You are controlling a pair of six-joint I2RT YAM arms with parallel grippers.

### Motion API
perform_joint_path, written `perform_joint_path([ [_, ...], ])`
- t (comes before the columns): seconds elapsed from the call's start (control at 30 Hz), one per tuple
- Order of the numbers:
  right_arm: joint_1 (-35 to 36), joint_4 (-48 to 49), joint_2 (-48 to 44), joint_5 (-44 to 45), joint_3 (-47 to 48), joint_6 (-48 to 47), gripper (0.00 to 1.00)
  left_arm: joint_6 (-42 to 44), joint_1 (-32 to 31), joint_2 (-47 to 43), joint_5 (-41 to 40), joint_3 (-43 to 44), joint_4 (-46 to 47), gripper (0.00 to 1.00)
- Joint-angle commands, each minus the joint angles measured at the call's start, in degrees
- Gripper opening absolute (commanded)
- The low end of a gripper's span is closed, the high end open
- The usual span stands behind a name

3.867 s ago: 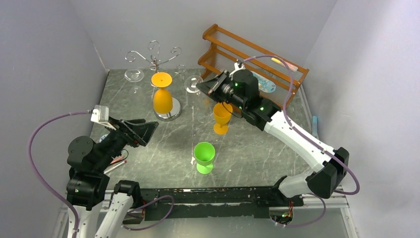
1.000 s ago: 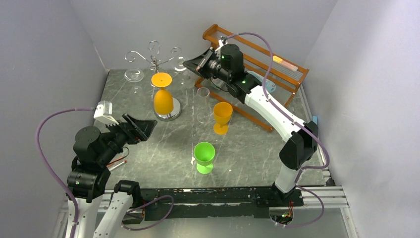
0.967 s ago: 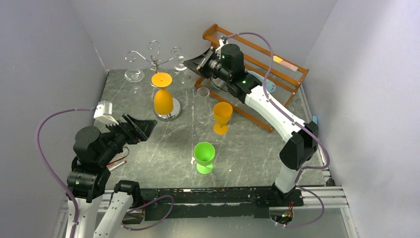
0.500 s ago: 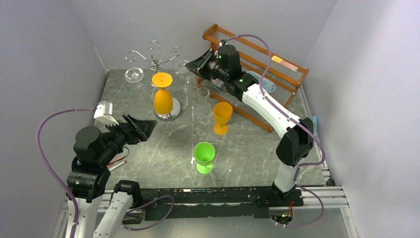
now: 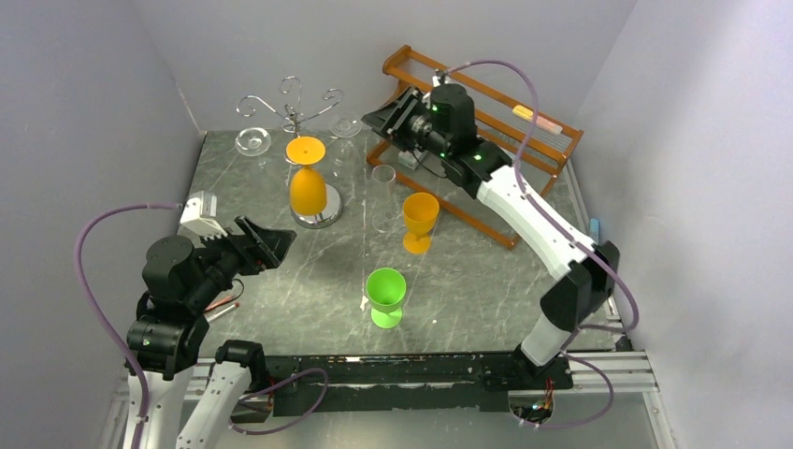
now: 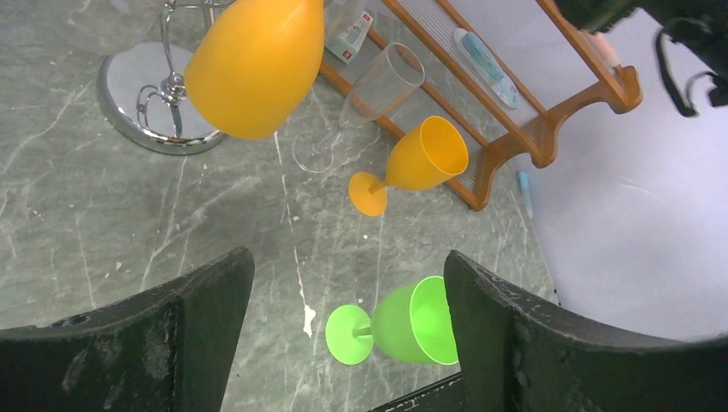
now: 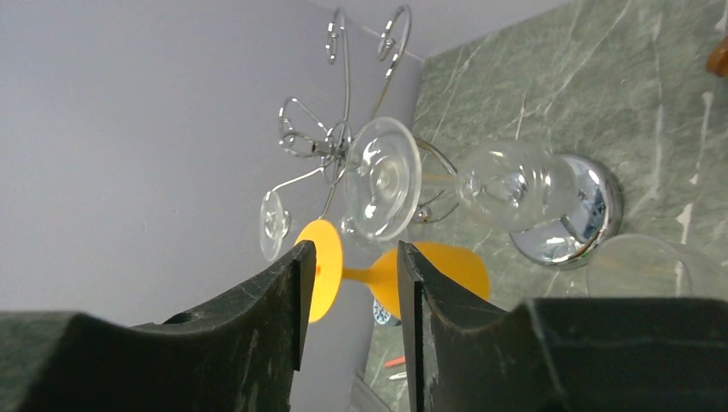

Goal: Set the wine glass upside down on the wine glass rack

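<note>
The wine glass rack [image 5: 293, 106] is a silver wire stand with a mirrored base [image 7: 577, 211], at the back left. A clear wine glass [image 7: 383, 178] hangs upside down from the rack's right arm, its foot [image 5: 345, 125] caught in the wire. My right gripper [image 5: 382, 116] is just right of that foot, apart from it. Its jaws stand open with nothing between them [image 7: 352, 283]. An orange glass [image 5: 307, 183] and another clear glass [image 5: 252, 142] also hang on the rack. My left gripper [image 5: 276, 241] hovers open and empty near the front left.
A clear flute [image 5: 382, 196], an orange goblet [image 5: 420, 221] and a green goblet [image 5: 385, 296] stand upright mid-table. The brown wooden shelf [image 5: 486, 122] is at the back right, behind my right arm. Pens [image 5: 220, 309] lie by the left arm.
My right gripper has opened, let go of the clear wine glass and drawn back to the right. The glass stays hanging on the rack. The left arm has barely moved.
</note>
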Motion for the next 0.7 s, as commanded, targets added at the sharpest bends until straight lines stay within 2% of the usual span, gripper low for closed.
perform_joint_path([
  [0.0, -0.42, -2.36, -8.09, 4.20, -4.77, -4.02, 0.45, 1.70, -0.25, 0.10, -0.97, 2.24, -2.03, 0.86],
  [0.17, -0.30, -8.79, -15.00, 11.16, -11.21, -11.01, 0.48, 2.67, -0.25, 0.87, -0.65, 3.58, -3.28, 0.93],
  [0.33, -0.09, -16.93, -18.44, 17.33, -19.10, -19.19, 0.49, 3.43, -0.24, 0.63, -0.75, 4.20, -4.04, 0.94],
  [0.47, 3.09, -20.28, -16.96, 19.97, -21.34, -24.86, 0.52, 3.04, -0.25, 0.79, 0.14, 3.69, -3.88, 0.93],
  [0.67, 8.86, -23.18, -10.09, 28.36, -18.80, -27.83, 0.56, 1.86, -0.25, 0.34, 1.78, 2.11, -2.83, 0.92],
])
